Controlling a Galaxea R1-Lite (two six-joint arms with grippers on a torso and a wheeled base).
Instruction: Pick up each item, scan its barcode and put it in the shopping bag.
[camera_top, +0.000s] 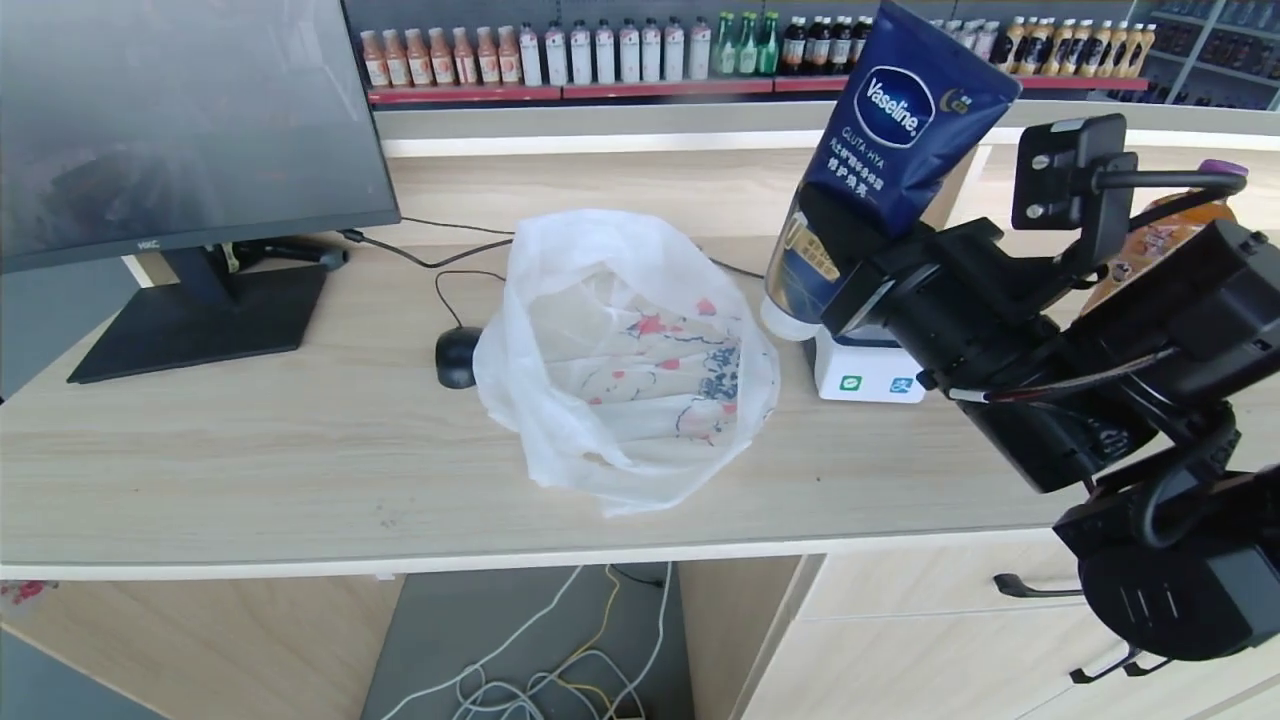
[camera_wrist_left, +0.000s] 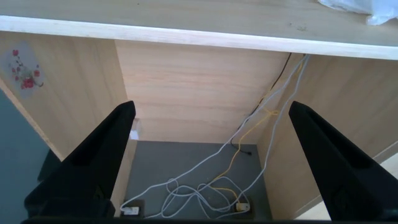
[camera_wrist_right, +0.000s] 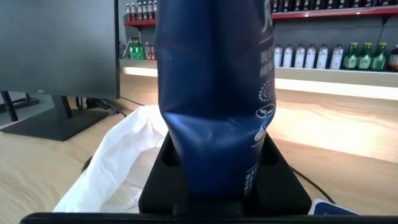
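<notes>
Now we have the right claw clamped on the lower body of the blue lotion tube. The tube is held cap-down and tilted, its crimped end leaning toward 1 o'clock. Its white cap hangs just above the small white scanner on the bench. We judge that the tube is on its way to the bag, as its printed side faces us and not the scanner's window, which makes this the carrying step. The right wrist view shows the soft wall dented where the fingers press, so we take the grip as firm. Squeezing harder could make the tube buckle or slip.

The white plastic shopping bag sits mid-bench at 9 o'clock from the scanner, with its mouth slumped open toward us. From here the tube needs only a short carry toward 9 o'clock to drop in. A black mouse touches the bag at its 9 o'clock side.

Our left claw is held out in front of the bench edge with jaws wide apart and empty, facing loose cables. It is probably parked there to stay clear.
</notes>
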